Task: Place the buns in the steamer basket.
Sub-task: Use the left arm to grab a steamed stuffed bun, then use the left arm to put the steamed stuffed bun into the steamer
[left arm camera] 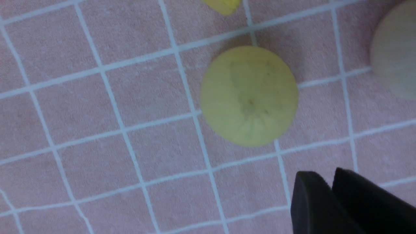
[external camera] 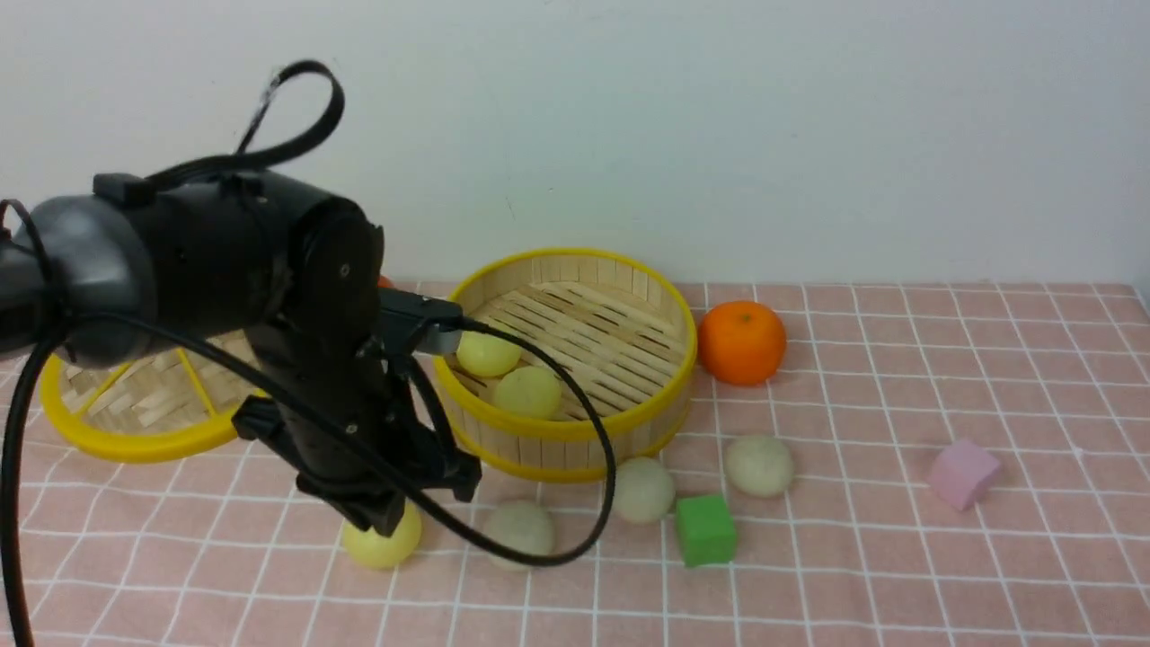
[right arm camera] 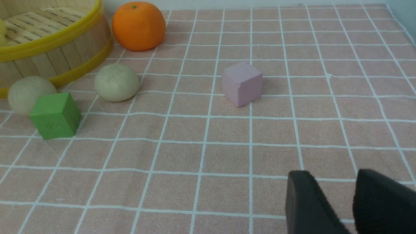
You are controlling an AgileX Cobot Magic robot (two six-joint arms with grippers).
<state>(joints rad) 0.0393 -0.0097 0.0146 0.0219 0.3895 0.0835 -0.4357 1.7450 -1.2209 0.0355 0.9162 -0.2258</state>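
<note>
A green block (external camera: 705,530) sits just beside one white bun (external camera: 642,490). An orange (external camera: 741,341) is next to the steamer basket (external camera: 557,429). A pink block (external camera: 963,474) is well apart. The lid (external camera: 135,445) lies on the left, behind the arm. A black cable (external camera: 604,431) hangs in front of the basket.

The left gripper (left arm camera: 325,172) hangs just over a yellow bun (left arm camera: 248,96) on the cloth (left arm camera: 97,130). Its fingers are close together and hold nothing; the bun is beside them, not between. The right gripper (right arm camera: 333,175) has its fingers apart and holds nothing.

Two yellow buns (external camera: 488,353) lie in the basket. Two more white buns (external camera: 521,530) lie in front of it. The buns are round, with no long side. The yellow bun's creased mark faces up.
</note>
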